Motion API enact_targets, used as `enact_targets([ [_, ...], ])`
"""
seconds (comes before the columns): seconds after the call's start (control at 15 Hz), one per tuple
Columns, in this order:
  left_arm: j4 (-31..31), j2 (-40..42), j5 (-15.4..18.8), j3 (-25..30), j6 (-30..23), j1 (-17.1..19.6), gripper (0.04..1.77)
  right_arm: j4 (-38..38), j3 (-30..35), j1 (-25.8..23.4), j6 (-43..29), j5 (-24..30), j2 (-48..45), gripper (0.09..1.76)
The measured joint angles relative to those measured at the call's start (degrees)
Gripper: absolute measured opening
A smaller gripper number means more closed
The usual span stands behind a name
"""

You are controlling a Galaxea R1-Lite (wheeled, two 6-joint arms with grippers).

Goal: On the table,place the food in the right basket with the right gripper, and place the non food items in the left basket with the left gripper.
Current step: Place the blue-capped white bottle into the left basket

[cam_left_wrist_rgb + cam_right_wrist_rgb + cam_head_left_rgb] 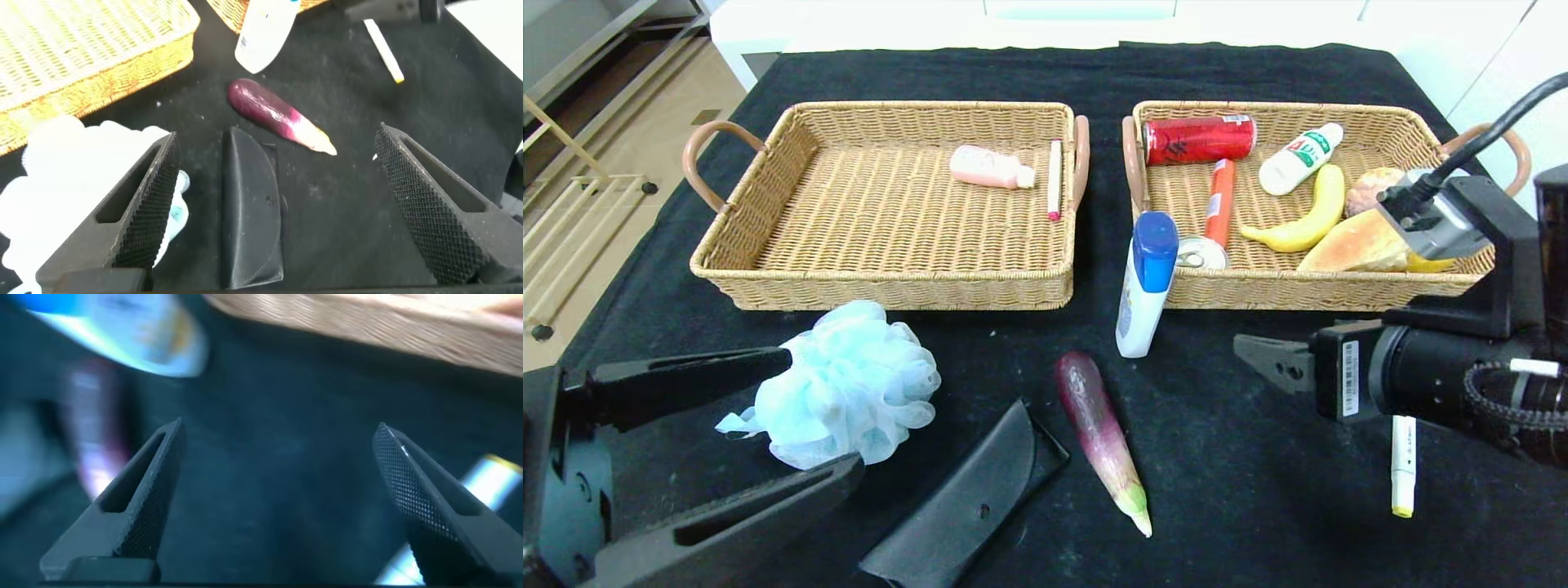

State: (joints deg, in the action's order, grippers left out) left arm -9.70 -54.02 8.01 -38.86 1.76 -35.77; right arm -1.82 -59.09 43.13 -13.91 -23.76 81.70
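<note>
The purple eggplant [1098, 433] [278, 116] lies on the black table [1258, 506] at front centre. The orange sausage stick [1219, 204] lies in the right basket [1307, 282]. The white bottle with a blue cap [1145, 286] leans on that basket's front wall. My left gripper [825, 412] [276, 139] is open, low at the front left, with the blue pouf [845, 384] beside one finger and the black glasses case [968, 506] [253, 212] between the jaws. My right gripper [1258, 359] [279, 429] hangs open and empty over the cloth before the right basket, near the marker [1403, 465].
The left basket [882, 282] holds a pink bottle [990, 167] and a pen [1054, 178]. The right basket also holds a red can [1199, 139], a green-labelled white bottle [1298, 159], a banana [1303, 220], a tin [1201, 253] and bread [1356, 245].
</note>
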Motion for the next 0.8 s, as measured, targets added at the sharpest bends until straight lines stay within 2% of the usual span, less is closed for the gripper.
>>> enact_targets([
  [0.2,0.61,0.11,-0.02,-0.52,-0.02,0.20,1.72,8.07,7.55,5.13,1.07,-0.05,-0.50,1.68],
  [0.6,0.72,0.18,-0.05,-0.61,-0.02,0.27,1.72,11.04,11.61,11.43,1.46,-0.55,0.77,1.70],
  [0.8,0.72,0.22,-0.10,-0.63,0.00,0.27,1.72,22.32,12.18,13.13,3.77,-3.52,5.17,1.70],
])
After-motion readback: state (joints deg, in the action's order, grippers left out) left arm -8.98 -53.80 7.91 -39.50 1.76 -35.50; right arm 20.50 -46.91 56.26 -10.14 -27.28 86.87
